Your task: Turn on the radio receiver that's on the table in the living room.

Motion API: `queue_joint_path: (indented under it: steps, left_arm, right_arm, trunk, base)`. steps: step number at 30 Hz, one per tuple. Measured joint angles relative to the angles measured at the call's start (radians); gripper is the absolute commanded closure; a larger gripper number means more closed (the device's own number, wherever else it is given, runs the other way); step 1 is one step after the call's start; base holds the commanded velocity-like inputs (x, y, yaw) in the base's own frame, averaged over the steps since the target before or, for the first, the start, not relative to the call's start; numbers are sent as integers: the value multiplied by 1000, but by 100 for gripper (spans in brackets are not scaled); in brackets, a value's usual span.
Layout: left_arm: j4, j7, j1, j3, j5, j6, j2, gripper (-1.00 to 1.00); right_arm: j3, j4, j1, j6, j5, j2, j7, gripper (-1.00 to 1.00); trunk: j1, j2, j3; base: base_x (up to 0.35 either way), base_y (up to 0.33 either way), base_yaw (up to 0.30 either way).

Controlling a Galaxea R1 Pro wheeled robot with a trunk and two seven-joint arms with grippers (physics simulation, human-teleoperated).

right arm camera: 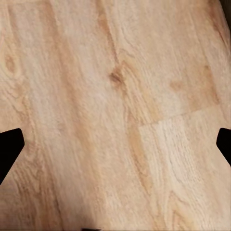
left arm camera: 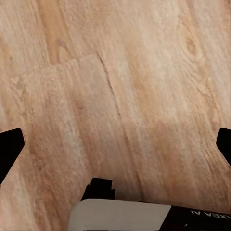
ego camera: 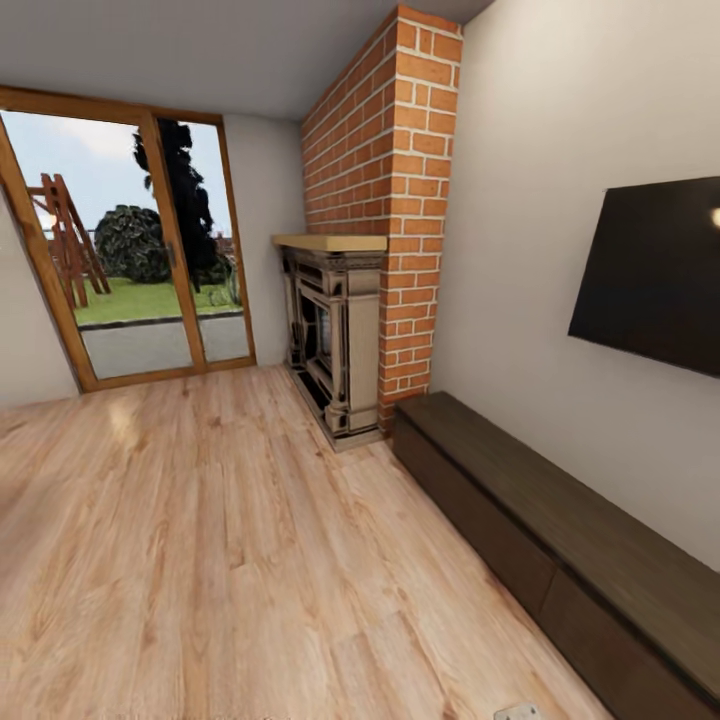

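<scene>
Living room (ego camera: 200,540) ahead: brick fireplace (ego camera: 340,340), dark TV bench (ego camera: 560,540), glazed patio door (ego camera: 150,250); left gripper (left arm camera: 115,144) and right gripper (right arm camera: 115,144) both spread wide above wood floor (right arm camera: 120,96).

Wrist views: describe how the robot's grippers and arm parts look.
The left gripper has black fingertips at each side of its view; below them is a white rounded housing, a black block and pale lettering. The right gripper has matching black fingertips.

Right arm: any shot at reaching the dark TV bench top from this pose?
Probably not. The right gripper hangs open over bare wood floor, while the TV bench runs along the wall under the TV, ahead to the right. The base likely needs to close in first.
</scene>
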Motion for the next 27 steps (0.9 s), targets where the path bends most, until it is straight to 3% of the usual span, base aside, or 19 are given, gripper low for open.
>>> queue_joint_path:
  steps: [5, 27]
  left_arm:
    - [24, 6, 0, -1, -2, -52, 1, -100]
    - [25, 11, 0, -10, -11, -48, -4, -100]
  right_arm:
    - [0, 5, 0, 4, 0, 0, 0, -100]
    - [12, -25, -5, -4, 18, 11, -1, -100]
  trunk:
    - [0, 0, 1]
    - [0, 0, 1]
  base:
    - [0, 0, 298]
    - [0, 0, 298]
